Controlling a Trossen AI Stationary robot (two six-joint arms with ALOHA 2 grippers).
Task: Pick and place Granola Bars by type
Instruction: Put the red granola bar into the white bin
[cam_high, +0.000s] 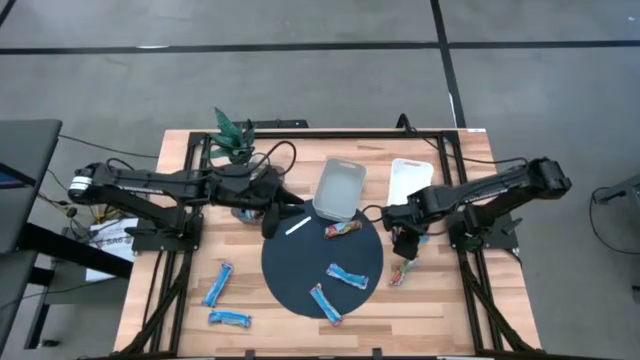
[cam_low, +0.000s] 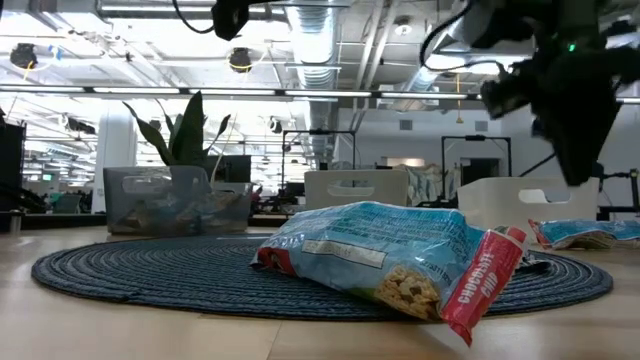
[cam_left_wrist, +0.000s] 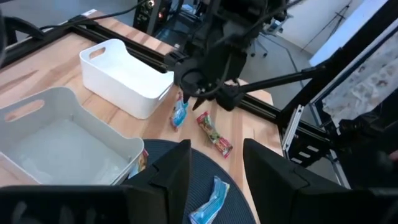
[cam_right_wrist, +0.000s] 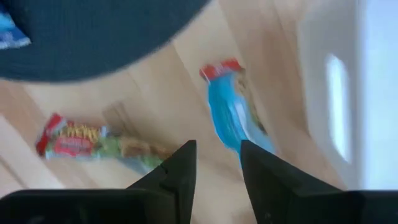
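My right gripper hangs open, pointing down, over the table's right side beside the white bin. A blue bar lies just under it, one end beside a fingertip; bare wood shows between the fingers. A multicoloured bar lies on the wood nearby. On the round dark mat rest two blue bars and a multicoloured one. Two more blue bars lie on the table's near left. My left gripper is open above the mat's far left edge.
A grey translucent bin stands at the mat's far edge. Another clear bin with something inside sits under my left arm. A thin white stick lies on the mat. A plant stands at the far left.
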